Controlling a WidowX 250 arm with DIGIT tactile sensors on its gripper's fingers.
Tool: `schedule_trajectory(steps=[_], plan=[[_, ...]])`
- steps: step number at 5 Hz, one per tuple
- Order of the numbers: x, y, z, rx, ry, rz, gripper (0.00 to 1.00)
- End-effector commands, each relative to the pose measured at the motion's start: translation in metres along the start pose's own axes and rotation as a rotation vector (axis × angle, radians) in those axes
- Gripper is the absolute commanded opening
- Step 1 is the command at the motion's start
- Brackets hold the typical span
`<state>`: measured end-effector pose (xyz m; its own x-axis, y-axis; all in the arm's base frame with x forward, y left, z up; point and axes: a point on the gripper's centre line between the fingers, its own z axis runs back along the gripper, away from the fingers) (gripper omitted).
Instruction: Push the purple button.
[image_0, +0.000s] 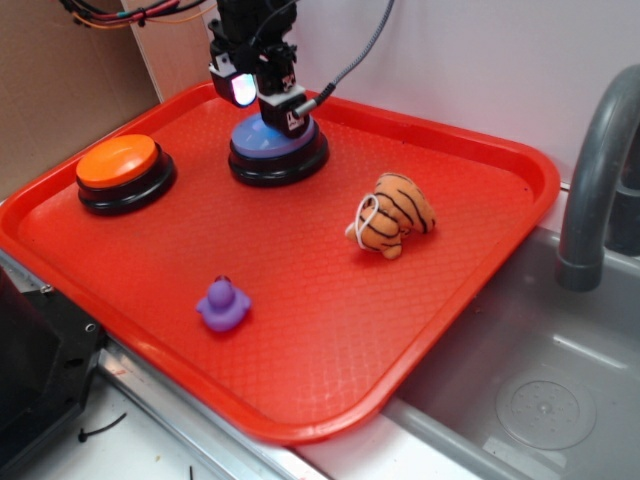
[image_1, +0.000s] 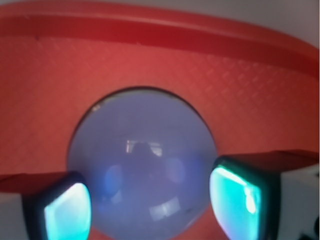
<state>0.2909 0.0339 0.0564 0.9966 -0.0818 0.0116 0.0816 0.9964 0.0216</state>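
Two buttons are sitting on the red tray (image_0: 480, 290), and I am hanging over the purple button (image_0: 262, 140) in the upper middle of the exterior frame, right of the orange button (image_0: 120, 160). My claw (image_0: 266, 100) is spread wide, holding nothing; in the wrist view its glowing pads (image_1: 67, 212) are flanking the lavender dome at the lower corners. Whether I am touching it yet, I cannot tell. I am judging the dome smooth, hard and slippery, sprung on a stiff black base, so no grasp is needed: I should be pressing straight down on its centre. An off-centre push could be sliding off the curve.
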Motion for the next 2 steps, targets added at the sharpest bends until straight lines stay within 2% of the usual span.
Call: schedule_trajectory(steps=[1, 2], plan=[[0.006, 0.002, 0.023, 0.019, -0.054, 0.006, 1.0], [0.007, 0.001, 0.06, 0.042, -0.115, 0.021, 1.0]])
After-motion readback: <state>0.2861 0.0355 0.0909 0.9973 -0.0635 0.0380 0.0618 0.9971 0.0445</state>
